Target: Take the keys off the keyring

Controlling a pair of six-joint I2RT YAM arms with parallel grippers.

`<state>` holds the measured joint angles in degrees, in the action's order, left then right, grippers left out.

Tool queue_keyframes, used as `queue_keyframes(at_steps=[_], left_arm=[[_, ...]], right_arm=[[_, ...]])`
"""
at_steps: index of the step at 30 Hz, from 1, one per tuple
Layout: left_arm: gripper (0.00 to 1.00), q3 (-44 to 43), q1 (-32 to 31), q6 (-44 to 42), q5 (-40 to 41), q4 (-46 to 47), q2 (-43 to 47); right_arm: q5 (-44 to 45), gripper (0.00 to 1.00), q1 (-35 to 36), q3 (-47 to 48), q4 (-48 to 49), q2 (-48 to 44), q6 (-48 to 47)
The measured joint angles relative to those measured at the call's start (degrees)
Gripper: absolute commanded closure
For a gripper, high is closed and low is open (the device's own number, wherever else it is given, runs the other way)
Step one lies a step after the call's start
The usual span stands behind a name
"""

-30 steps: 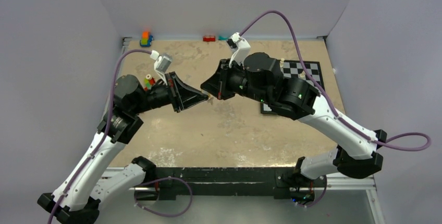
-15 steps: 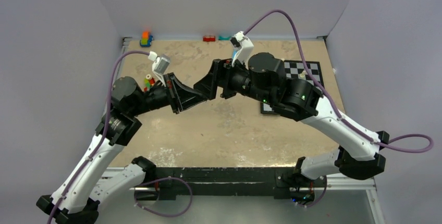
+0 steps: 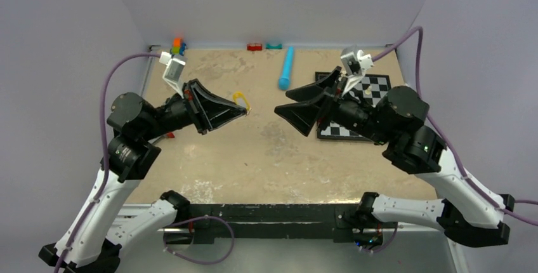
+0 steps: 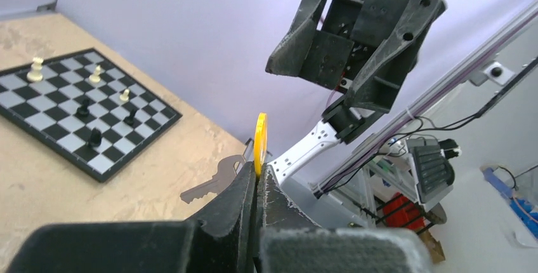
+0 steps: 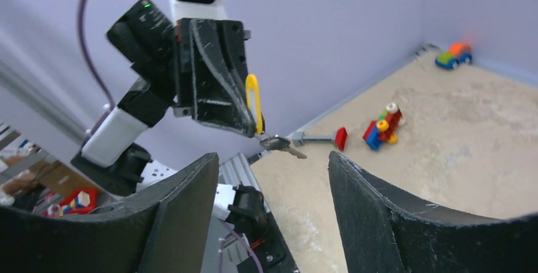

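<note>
My left gripper [image 3: 245,112] is shut on a yellow oval loop [image 3: 240,99], held edge-up above the table; the wrist view shows the loop [image 4: 260,138] pinched between the jaws. A small silver key [image 4: 212,181] hangs beside its lower end. The keyring joining them is hidden by the fingertips. My right gripper [image 3: 281,102] stands open a short way to the right, facing the left one, with nothing between its fingers. In its own view, the loop [image 5: 254,103] and key [image 5: 282,145] sit ahead of the right gripper [image 5: 273,156].
A chessboard [image 3: 374,89] with a few pieces lies under the right arm. A light-blue cylinder [image 3: 286,68] rests at the back middle. Toy blocks [image 3: 178,46] and small red [image 3: 255,47] and teal pieces line the back wall. More blocks [image 5: 382,127] lie near the left arm.
The two grippers, tip to tip a second ago, have drawn apart. The right gripper opened and backed off to the right. The left rose a little, keeping the yellow loop and key.
</note>
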<state>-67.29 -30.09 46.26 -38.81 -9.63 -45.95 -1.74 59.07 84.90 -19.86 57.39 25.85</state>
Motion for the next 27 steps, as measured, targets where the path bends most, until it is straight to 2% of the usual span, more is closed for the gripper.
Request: queue_keyframes(at_steps=[7,16,27], left_arm=[[1.0,-4.0,0.0,7.9,-1.1,4.8,-0.8],[1.0,-10.0,0.0,15.8,-3.1,8.9,-3.1],[1.0,-9.3,0.0,19.2,-4.0,12.3,-3.4]], right_arm=[[-12.4,0.32,-1.8,-0.7,6.3,-1.3,-6.9],[-31.5,0.34,-8.2,3.4,11.0,7.5,-7.9],[-40.1,0.37,-8.1,7.0,16.0,11.0,-5.9]])
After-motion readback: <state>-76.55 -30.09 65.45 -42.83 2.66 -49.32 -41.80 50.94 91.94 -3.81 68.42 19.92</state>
